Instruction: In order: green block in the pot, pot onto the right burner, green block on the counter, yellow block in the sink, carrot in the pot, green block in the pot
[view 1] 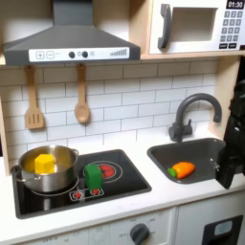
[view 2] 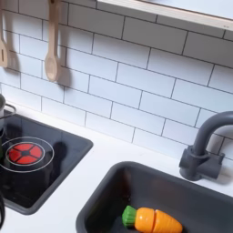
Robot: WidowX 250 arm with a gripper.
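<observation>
In the first exterior view, the steel pot sits on the left burner of the black stovetop, with the yellow block inside it. To the right of the pot, the green block stands upright just beside the right burner. The orange carrot lies in the dark sink. My gripper hangs at the first exterior view's right edge, over the sink's right side and apart from every object. Its jaws are too dark to read. The pale counter surrounds the stove and the sink.
A dark curved faucet rises behind the sink. Two wooden utensils hang on the tiled wall under the range hood. A microwave is mounted at the upper right.
</observation>
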